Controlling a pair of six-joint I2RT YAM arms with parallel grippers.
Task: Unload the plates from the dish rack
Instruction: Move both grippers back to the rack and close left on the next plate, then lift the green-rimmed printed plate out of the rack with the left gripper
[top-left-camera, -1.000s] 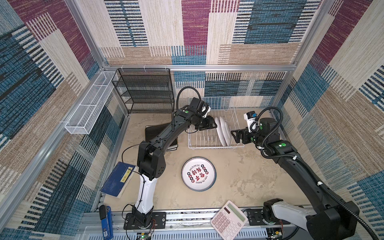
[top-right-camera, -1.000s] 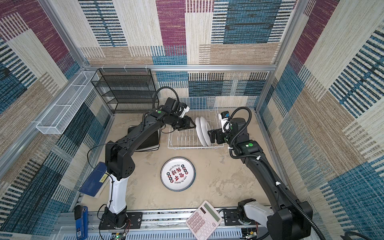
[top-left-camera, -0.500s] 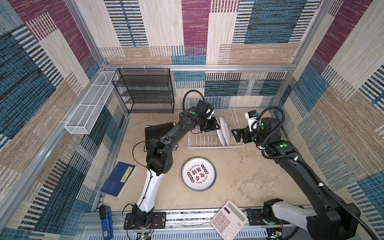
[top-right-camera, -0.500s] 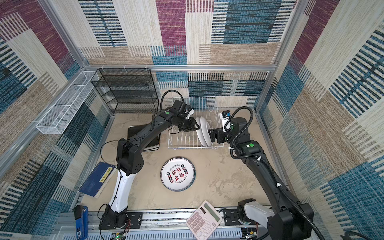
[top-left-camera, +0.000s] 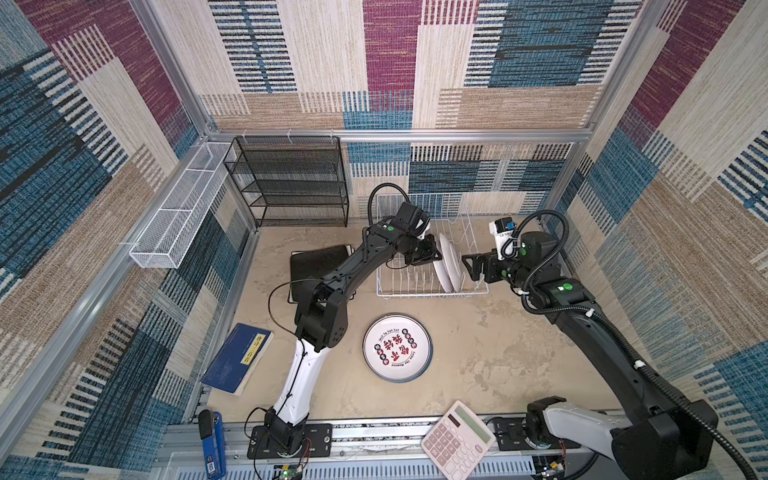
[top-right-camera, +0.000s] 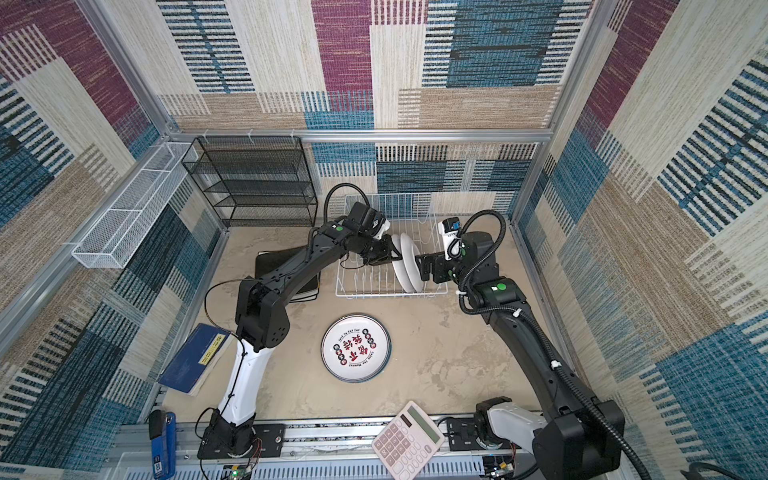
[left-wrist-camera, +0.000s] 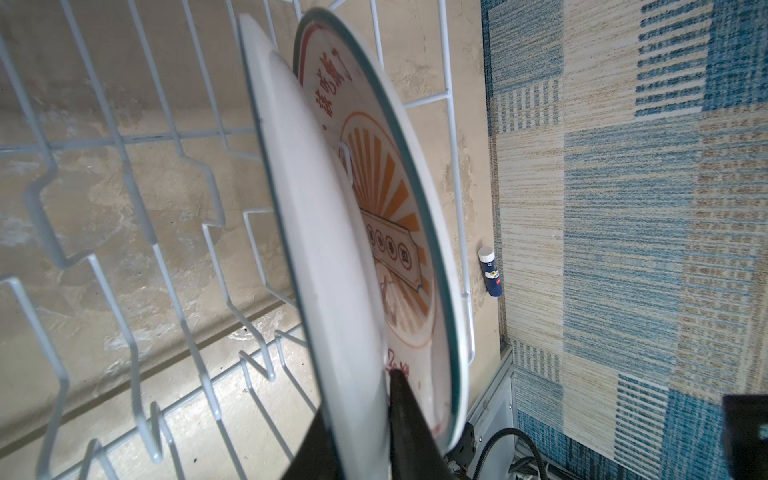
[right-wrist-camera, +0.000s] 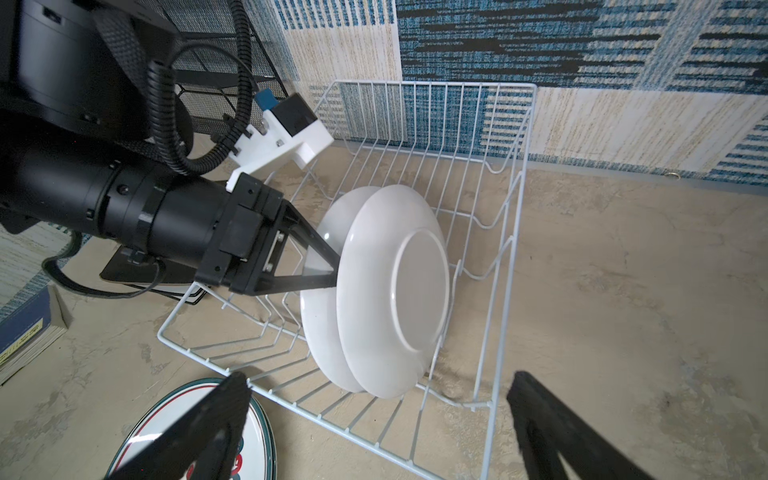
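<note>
Patchwork woven panels in blue, tan and maroon walled in a mottled sandy bench (top-left-camera: 478, 332). Toward the back wall sat the white wire dish rack (top-left-camera: 415, 294), holding two round plates upright, side by side near its right end. The left fingers (left-wrist-camera: 405, 415) were closed on the rim of the left plate (right-wrist-camera: 320, 332). One finger lay against its face, and the other was slipped into the gap before the right plate (left-wrist-camera: 395, 199), whose face carried an orange sunburst print. The right fingers (right-wrist-camera: 548, 428) stood wide apart, gripping nothing, just beside the rack's right end. In front of the rack a round printed plate (top-left-camera: 397, 347) lay flat on the bench, face up. Left of the rack rested a black square plate (top-left-camera: 320, 266), a white edge showing beneath it, partly under the left arm. A blue book (top-left-camera: 237, 359) lay near the bench's left edge and a calculator (top-left-camera: 457, 440) at the front.
</note>
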